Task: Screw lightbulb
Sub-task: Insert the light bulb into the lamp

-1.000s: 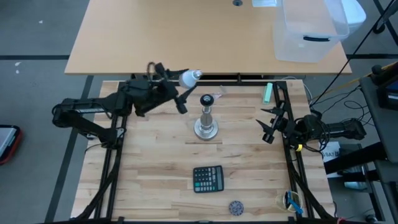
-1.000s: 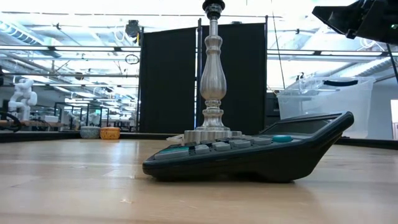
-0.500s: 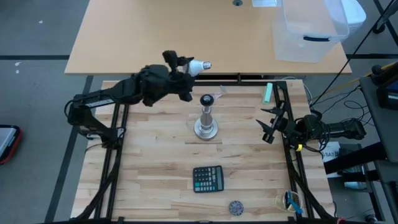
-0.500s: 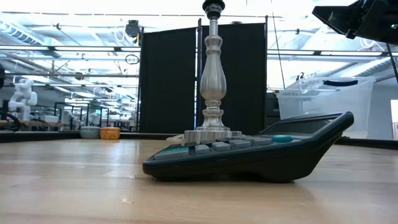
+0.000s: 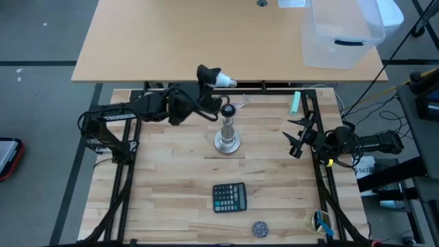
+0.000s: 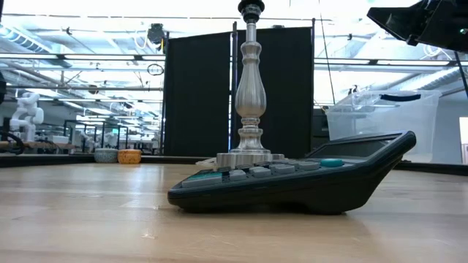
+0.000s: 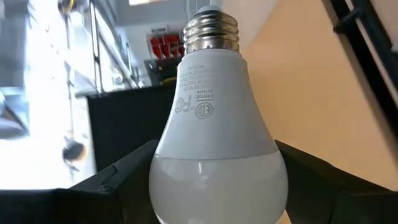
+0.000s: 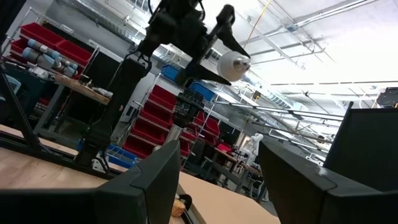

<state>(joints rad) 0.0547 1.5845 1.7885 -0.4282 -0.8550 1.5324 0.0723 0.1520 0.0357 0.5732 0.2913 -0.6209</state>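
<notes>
Left pincer, high view: left gripper (image 5: 212, 77) holds the small frosted white globe lightbulb (image 5: 220, 79) with its short silvery screw base pointing away from the arm, its fingers spread wide around the globe.
Stand, high view: silver metal lamp stand with round base and dark socket top (image 5: 227, 129) sits just beside and below that gripper, toward the table's near side; bulb and socket are apart, not lined up.
Right pincer, high view: right gripper (image 5: 297, 136) waits at the table's right edge, well apart from the left one, part-open and empty.
Low view: neither the bulb nor the left gripper shows; the stand rises behind a dark slanted calculator (image 6: 292, 183), socket top bare.
Left wrist view: bulb fills the frame between the two dark fingers (image 7: 112, 180), threaded base forward and free.
Right wrist view: far off, the left gripper carries the bulb above and beside the socket.
Done: bulb picked up and brought near the stand.
Left: turn the base down over the socket, seat it, twist it in, release.
</notes>
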